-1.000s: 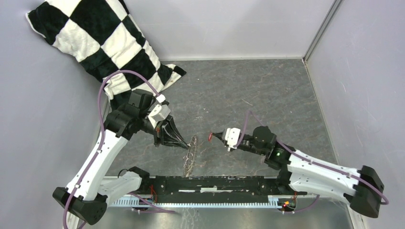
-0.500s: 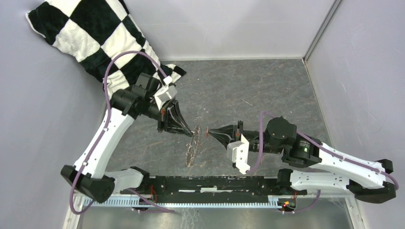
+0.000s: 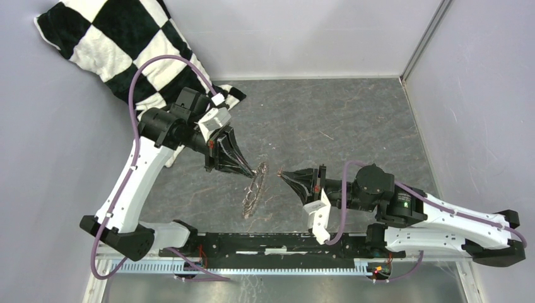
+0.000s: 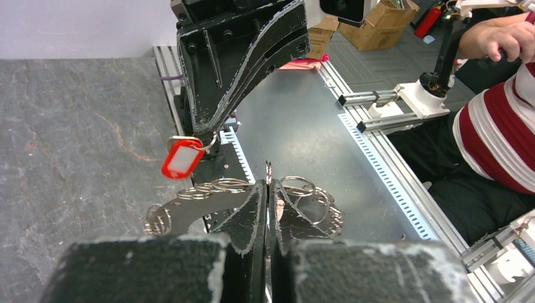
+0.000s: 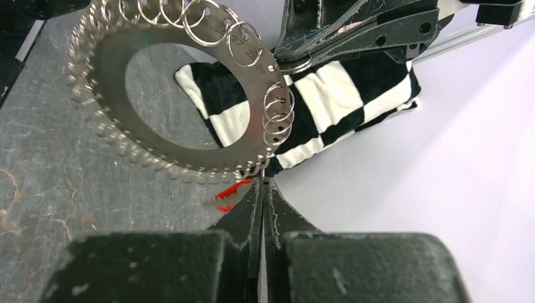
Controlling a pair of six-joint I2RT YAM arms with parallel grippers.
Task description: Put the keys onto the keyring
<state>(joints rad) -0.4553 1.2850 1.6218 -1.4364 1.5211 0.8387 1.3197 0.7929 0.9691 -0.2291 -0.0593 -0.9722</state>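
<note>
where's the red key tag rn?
Left wrist view, centre-left: the red tag hangs from the shut right gripper, just above the keyring, which the left gripper pinches.

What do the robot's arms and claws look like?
The left arm and right arm have white shells with black joints, and a purple cable loops along each. The left gripper and right gripper are black tapering wedges with scuffed edges. A green light glows on the right arm.
</note>
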